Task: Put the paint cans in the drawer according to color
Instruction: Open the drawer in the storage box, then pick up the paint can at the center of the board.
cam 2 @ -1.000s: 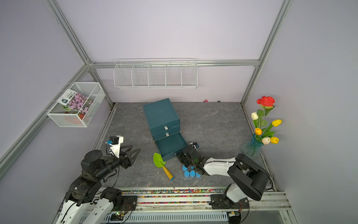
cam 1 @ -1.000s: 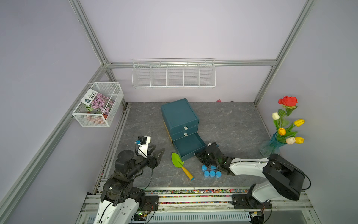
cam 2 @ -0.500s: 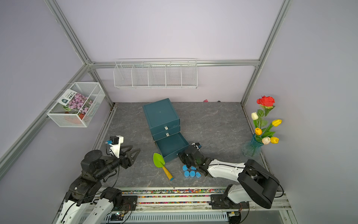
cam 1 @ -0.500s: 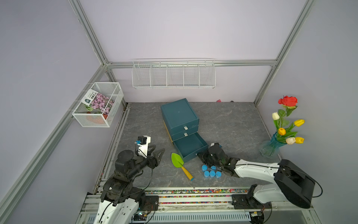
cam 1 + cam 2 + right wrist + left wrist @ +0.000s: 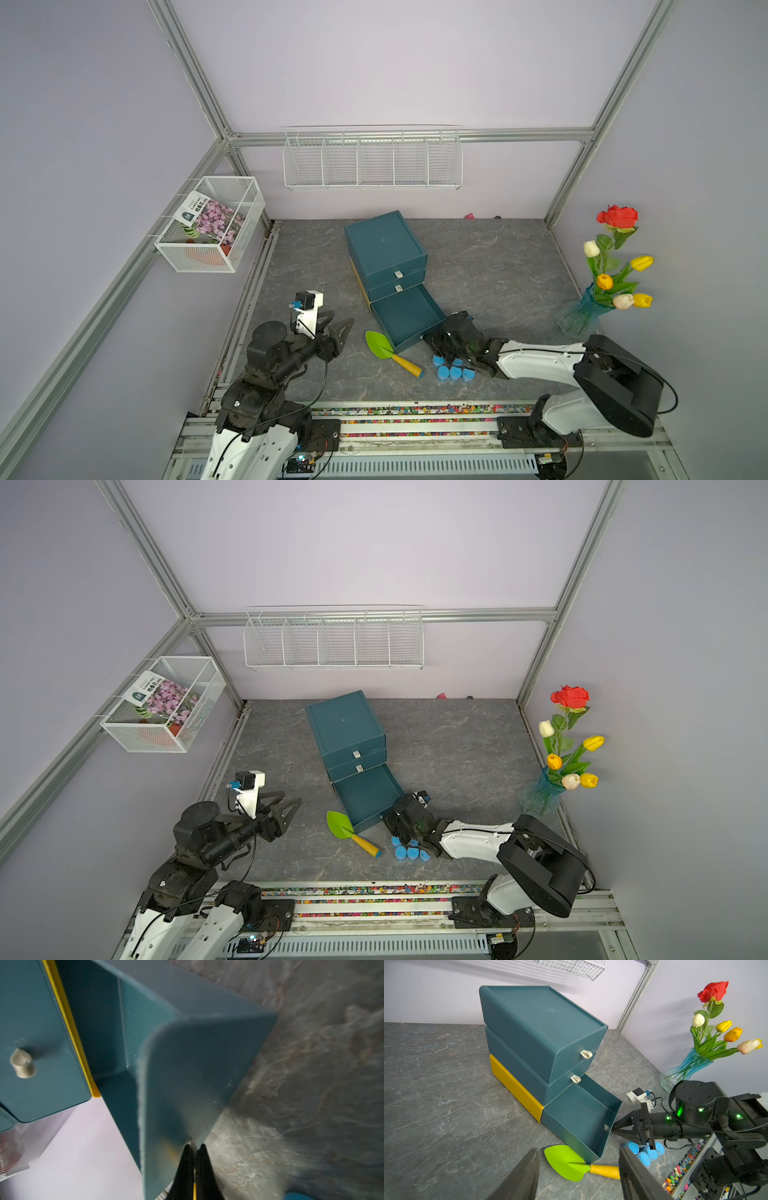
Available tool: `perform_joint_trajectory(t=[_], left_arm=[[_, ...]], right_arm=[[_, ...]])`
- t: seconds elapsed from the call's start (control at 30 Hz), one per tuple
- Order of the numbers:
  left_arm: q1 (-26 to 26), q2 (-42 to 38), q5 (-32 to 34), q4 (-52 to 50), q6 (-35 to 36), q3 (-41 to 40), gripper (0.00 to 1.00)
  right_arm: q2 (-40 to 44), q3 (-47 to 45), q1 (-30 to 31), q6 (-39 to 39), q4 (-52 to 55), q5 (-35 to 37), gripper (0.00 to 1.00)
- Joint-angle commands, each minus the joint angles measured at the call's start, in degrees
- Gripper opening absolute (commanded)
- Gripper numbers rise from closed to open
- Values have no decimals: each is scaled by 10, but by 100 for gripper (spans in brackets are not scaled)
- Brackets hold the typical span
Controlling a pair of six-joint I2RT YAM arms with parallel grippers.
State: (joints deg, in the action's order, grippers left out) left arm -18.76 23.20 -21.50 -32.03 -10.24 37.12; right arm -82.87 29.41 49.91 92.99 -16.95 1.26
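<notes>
Grey tabletop (image 5: 498,257), blue paint cans (image 5: 644,1152) beside right gripper (image 5: 612,1129), clamped on drawer (image 5: 581,1113)

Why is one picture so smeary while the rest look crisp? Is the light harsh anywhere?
Right wrist view: the open drawer and grey tabletop are smeared; only the right claw pinching it looks sharp. Left wrist view: crisp, except the left claw, two dark soft fingers at the edge. In both top views: even light, faint shadows, frame bars splayed by the wide lens.
</notes>
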Motion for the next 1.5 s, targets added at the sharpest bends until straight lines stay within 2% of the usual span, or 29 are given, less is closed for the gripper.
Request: perform_joint_trajectory(t=[0.0,0.33,0.47,0.57,0.63,0.73,0.83,0.97,1.03,1.13,1.23,1.47], left_arm=[[-2,-5,-7,1,0,-2,64],[-1,-5,-5,2,0,-2,64],[-1,-5,-5,2,0,-2,64],[-1,-4,-7,2,-1,-2,64],[-1,-4,-7,2,-1,-2,64],[-1,-3,-8,3,0,-1,64],[-1,-4,-7,1,0,-2,64],[-1,-3,-5,0,0,-2,64],[-1,-2,-5,1,0,-2,64],[-1,-3,-5,1,0,-2,64],[-1,-3,-5,1,0,-2,65],[-1,-2,-5,0,0,-1,64]], right_arm=[[-7,15,4,-3,-16,1,0],[-23,26,5,-2,-8,-11,0],[-13,29,4,-2,18,-7,29],[21,40,3,-17,66,7,39],[49,58,1,-33,121,18,44],[98,84,-3,-64,207,34,45],[142,142,-11,-109,382,67,46],[154,218,-60,-180,631,52,50],[154,227,-80,-223,691,36,54],[157,214,-94,-272,704,-1,58],[144,200,-95,-295,663,-37,58],[39,224,-95,-336,653,-69,58]])
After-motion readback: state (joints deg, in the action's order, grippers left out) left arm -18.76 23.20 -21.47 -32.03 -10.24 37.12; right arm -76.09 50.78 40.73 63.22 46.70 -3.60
